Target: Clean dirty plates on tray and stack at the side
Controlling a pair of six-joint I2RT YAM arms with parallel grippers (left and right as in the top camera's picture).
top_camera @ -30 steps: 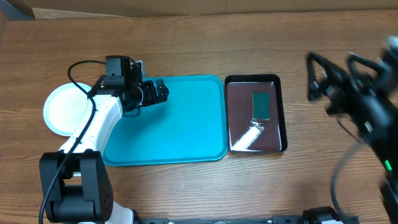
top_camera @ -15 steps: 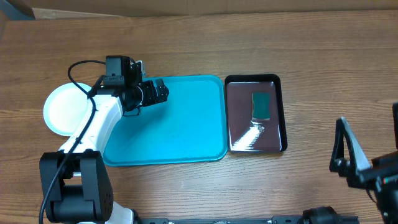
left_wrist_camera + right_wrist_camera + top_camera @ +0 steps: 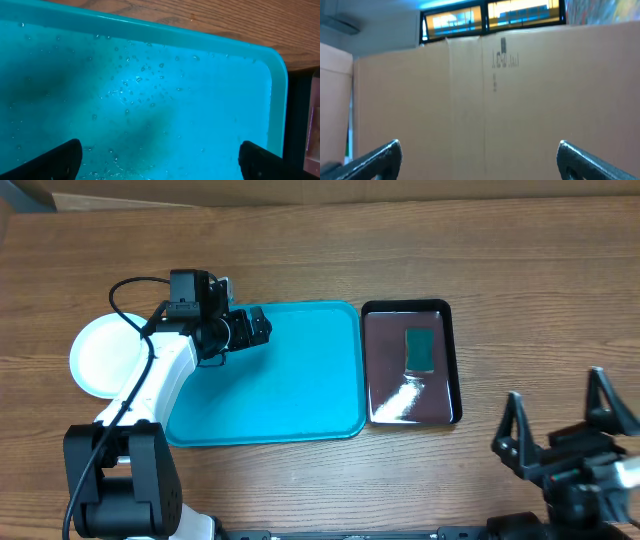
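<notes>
From overhead I see the turquoise tray (image 3: 290, 395) in the middle of the wooden table (image 3: 400, 250), its long side running left to right. The left gripper (image 3: 262, 326) hangs over the tray's upper left corner, pointing toward the right of the frame. In its wrist view, my left gripper (image 3: 160, 162) has its fingers (image 3: 62, 161) spread wide at the two bottom corners, with nothing between them. Below them is the tray's floor (image 3: 165, 100), beaded with water droplets (image 3: 140, 80). A round white plate (image 3: 100, 355) lies on the table at the left of the frame, just beside the tray's left edge, and the left arm crosses its right rim. I cannot tell whether other plates lie under it. Just right of the tray sits a smaller glossy black tray (image 3: 445, 308) with a dark green rectangular pad (image 3: 420, 348) in its upper half. The right gripper (image 3: 556, 392) is at the lower right of the overhead frame, well apart from both trays, jaws splayed and holding nothing. Its own camera faces a blurred cardboard wall (image 3: 485, 100), with the spread fingers (image 3: 375, 157) at the bottom corners.
</notes>
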